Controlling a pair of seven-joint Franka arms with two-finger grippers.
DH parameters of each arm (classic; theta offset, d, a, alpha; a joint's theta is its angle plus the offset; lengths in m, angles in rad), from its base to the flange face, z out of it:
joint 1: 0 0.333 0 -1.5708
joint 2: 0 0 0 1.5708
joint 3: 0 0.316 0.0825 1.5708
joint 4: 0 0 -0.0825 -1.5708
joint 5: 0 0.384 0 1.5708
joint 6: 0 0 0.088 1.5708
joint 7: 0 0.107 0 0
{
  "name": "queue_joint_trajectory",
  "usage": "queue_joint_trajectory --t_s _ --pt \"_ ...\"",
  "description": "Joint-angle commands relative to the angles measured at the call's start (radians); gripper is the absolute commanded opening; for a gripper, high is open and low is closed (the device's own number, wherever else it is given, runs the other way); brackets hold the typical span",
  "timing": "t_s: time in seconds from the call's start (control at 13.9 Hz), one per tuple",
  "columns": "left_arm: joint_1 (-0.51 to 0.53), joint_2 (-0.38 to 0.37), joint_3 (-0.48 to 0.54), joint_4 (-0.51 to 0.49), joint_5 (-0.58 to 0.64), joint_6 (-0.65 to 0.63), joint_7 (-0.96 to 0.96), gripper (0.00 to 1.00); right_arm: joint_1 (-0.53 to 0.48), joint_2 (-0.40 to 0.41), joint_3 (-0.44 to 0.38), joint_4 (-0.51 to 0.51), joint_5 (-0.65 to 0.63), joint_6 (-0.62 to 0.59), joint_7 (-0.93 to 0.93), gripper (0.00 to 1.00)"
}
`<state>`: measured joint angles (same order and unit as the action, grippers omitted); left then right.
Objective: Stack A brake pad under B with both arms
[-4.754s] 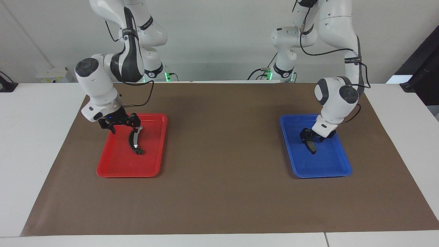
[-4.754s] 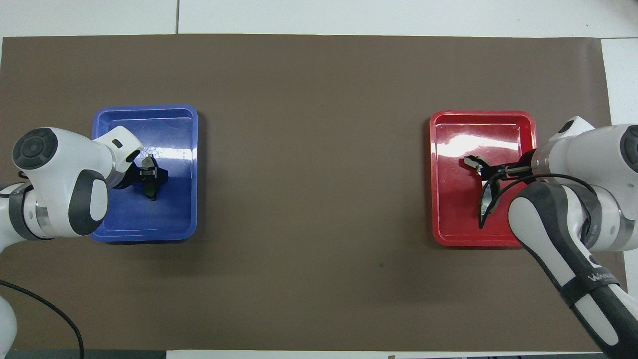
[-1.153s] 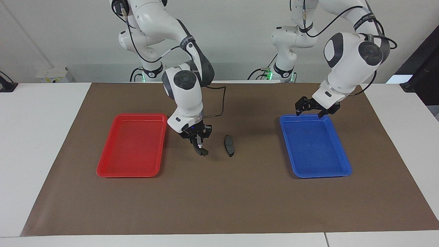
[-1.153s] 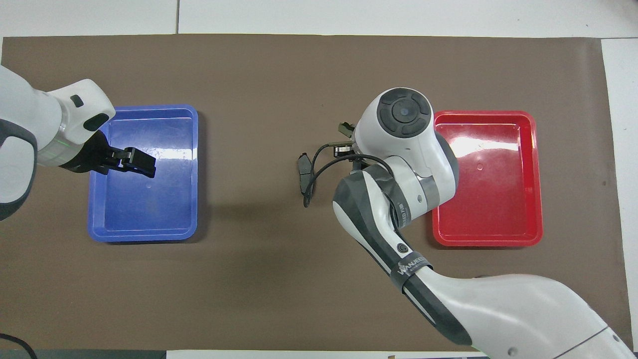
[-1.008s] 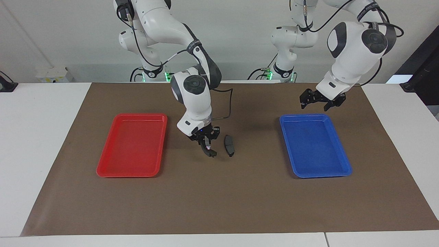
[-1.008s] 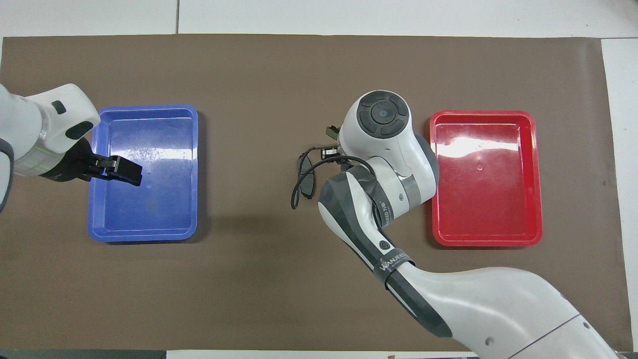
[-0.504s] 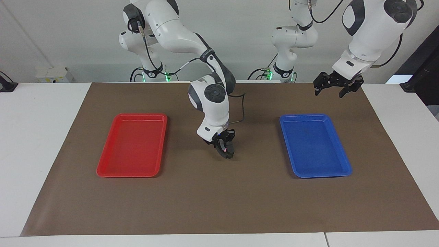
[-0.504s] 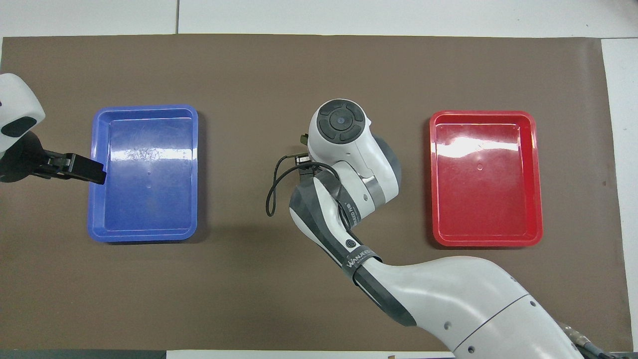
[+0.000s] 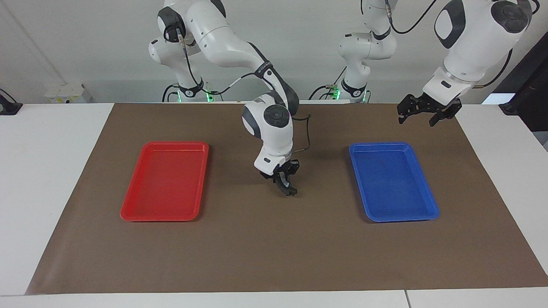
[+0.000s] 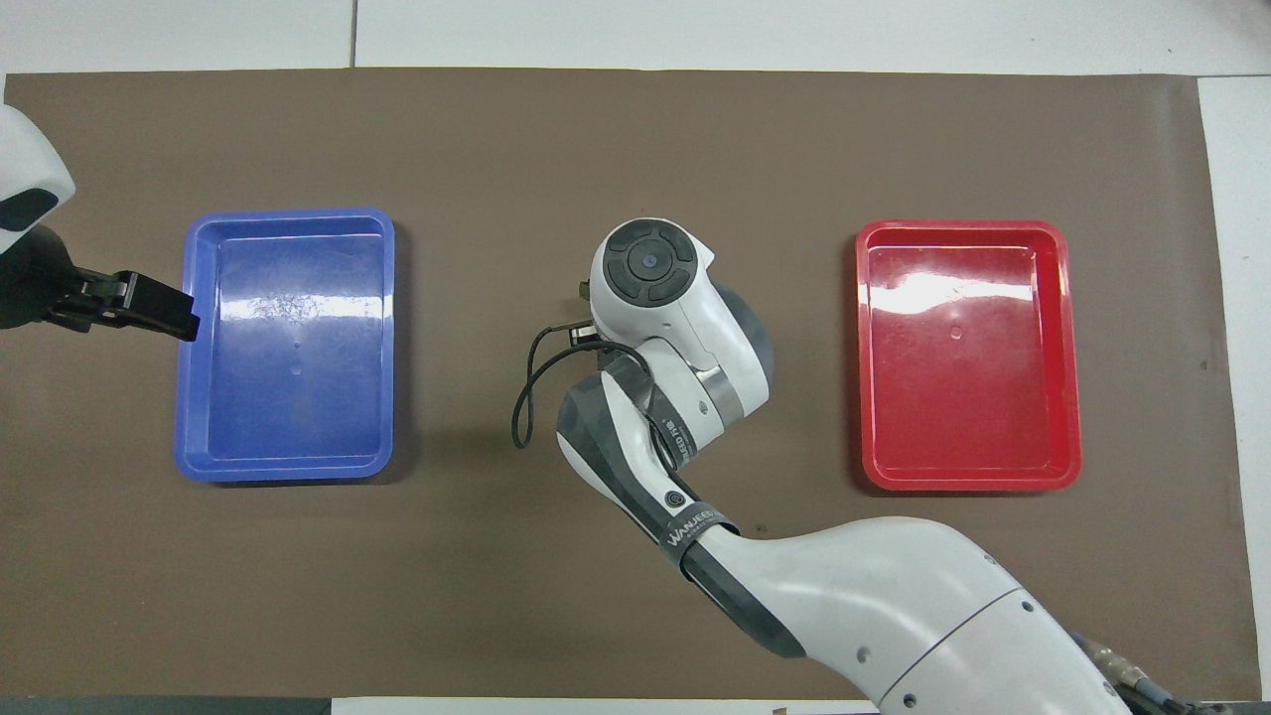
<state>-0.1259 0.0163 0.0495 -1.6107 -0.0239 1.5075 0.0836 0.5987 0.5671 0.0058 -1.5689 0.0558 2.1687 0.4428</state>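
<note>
Swung across over the short pad (hidden beneath now), long piece (image 9: 288, 188) pinched in right gripper (image 9: 283, 180); lower level, centre, release gently, leaving left gripper (image 9: 424, 114) waiting, fingers spread, above the mat (image 9: 274, 248).

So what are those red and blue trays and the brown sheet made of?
The red tray and blue tray look like glossy moulded plastic, since both show bright glare patches. The brown sheet looks matte, perhaps paper or thin mat.

i see the right tool (image 9: 284, 181) low at mid table between the red tray (image 9: 165, 182) and blue tray (image 9: 392, 182), gripping b (image 9: 286, 187). the left tool (image 9: 426, 112) hangs spread above the brown mat (image 9: 274, 252).
</note>
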Motion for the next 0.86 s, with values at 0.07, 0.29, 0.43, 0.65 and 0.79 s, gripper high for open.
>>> queue_joint_trajectory --t_s 0.07,0.29,0.43,0.65,0.79 --pt "0.032 -0.006 0.000 -0.011 0.015 -0.043 0.016 1.00 -0.004 0.027 0.003 0.024 0.002 0.011 -0.019 0.00" --pt "0.032 -0.010 0.000 -0.014 0.013 -0.036 0.013 1.00 -0.002 0.025 0.003 0.012 0.002 0.014 -0.019 0.00" --pt "0.026 -0.010 -0.002 -0.014 0.013 -0.033 0.013 1.00 0.004 0.025 0.003 0.004 0.002 0.020 -0.019 0.00" --pt "0.035 -0.010 0.000 -0.014 0.013 -0.035 0.013 1.00 0.003 0.025 0.003 -0.016 0.002 0.049 -0.015 0.03" --pt "0.045 -0.010 0.000 -0.014 0.013 -0.038 0.013 1.00 -0.007 0.025 0.003 -0.017 0.002 0.049 -0.015 0.03"
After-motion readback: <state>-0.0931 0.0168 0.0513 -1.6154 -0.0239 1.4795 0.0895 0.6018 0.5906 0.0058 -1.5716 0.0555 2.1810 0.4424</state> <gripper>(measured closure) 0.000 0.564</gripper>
